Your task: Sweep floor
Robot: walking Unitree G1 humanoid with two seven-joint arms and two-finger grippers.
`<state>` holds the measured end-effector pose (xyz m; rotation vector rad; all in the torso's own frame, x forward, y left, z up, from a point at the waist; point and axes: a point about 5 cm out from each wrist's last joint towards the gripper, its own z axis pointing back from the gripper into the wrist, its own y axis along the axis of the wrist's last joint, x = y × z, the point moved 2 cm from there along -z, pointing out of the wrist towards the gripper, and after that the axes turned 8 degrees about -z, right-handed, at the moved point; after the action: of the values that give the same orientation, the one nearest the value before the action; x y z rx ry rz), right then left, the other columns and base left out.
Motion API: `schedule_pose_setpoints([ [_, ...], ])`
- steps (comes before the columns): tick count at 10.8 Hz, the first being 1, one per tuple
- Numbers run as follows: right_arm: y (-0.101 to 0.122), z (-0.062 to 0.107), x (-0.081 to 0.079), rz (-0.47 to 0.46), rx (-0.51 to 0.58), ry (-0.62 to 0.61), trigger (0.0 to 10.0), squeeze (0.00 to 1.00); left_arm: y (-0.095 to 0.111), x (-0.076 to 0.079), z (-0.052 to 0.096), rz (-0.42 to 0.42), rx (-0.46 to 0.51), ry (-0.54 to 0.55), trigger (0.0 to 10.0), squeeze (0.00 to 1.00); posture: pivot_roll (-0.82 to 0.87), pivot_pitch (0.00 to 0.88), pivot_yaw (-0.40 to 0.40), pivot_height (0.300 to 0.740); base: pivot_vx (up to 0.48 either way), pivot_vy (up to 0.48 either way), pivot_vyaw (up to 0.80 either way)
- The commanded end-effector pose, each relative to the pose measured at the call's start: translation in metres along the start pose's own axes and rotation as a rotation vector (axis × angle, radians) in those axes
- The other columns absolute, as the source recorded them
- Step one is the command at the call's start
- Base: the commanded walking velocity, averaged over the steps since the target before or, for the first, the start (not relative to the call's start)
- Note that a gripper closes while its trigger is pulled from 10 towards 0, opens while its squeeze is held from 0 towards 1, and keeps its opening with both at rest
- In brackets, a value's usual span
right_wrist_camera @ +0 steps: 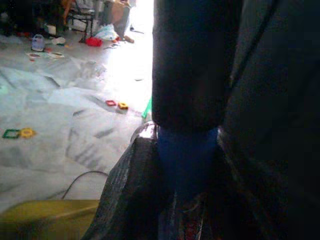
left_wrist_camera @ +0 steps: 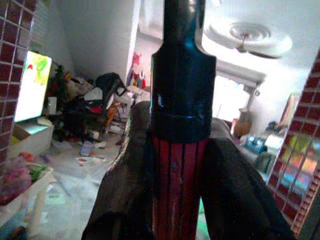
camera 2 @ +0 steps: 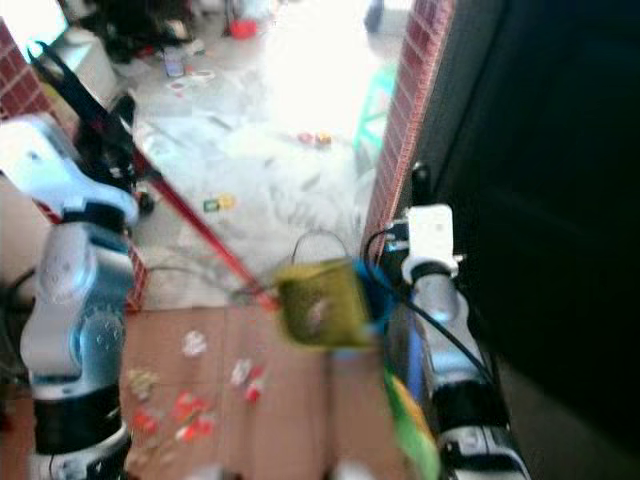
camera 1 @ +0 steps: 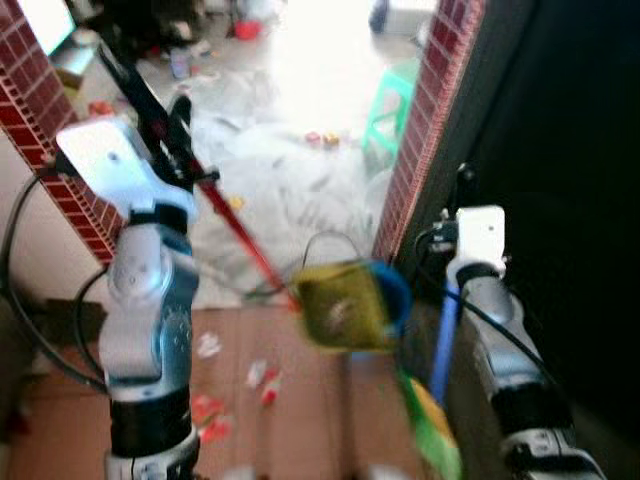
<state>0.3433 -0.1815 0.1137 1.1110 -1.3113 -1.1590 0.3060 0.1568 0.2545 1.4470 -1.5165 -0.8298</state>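
Left hand (left_wrist_camera: 180, 200) closed round red dustpan handle (camera 1: 235, 232), black upper section seen past fingers (left_wrist_camera: 125, 190) in left wrist view. Handle held slanted: top raised toward brick pillar (camera 1: 40, 130), long axis dropped diagonally away from pillar to blurred yellow pan (camera 1: 345, 305), low over brown floor (camera 1: 300, 400). Slant judged suited to carrying dustpan.

Right hand (right_wrist_camera: 185, 200) clamped on blue broom handle (camera 1: 443, 340), kept near upright beside yellow pan, probably ready for sweeping. Scraps (camera 1: 262, 380) scattered on floor between pillar and pan.

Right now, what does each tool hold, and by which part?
The left tool grips the red dustpan handle near its black upper end. The right tool grips the blue handle of the broom.
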Motion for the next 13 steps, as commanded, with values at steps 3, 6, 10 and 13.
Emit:
schedule_pose_setpoints([
  [3,0.008,-0.003,-0.005,0.002,0.03,0.017,10.0,0.0,0.003,0.001,-0.003,-0.034,0.038,0.01,10.0,0.0,-0.06,0.0,-0.033,0.74,0.474,0.0,0.0],
  [6,0.009,-0.003,-0.006,0.001,0.029,0.019,10.0,0.0,-0.002,0.008,-0.004,-0.076,0.035,-0.014,10.0,0.0,-0.06,0.0,-0.034,0.74,0.45,0.0,0.0],
  [10,0.01,-0.004,-0.008,-0.013,0.028,0.029,10.0,0.0,0.001,0.012,-0.005,-0.182,0.094,0.008,10.0,0.0,-0.06,0.0,-0.035,0.74,0.0,0.0,0.0],
  [13,0.01,-0.003,-0.009,-0.011,0.025,0.033,10.0,0.0,0.0,0.028,-0.006,-0.263,0.141,-0.015,10.0,0.0,-0.06,0.0,-0.037,0.74,0.0,0.0,0.0],
])
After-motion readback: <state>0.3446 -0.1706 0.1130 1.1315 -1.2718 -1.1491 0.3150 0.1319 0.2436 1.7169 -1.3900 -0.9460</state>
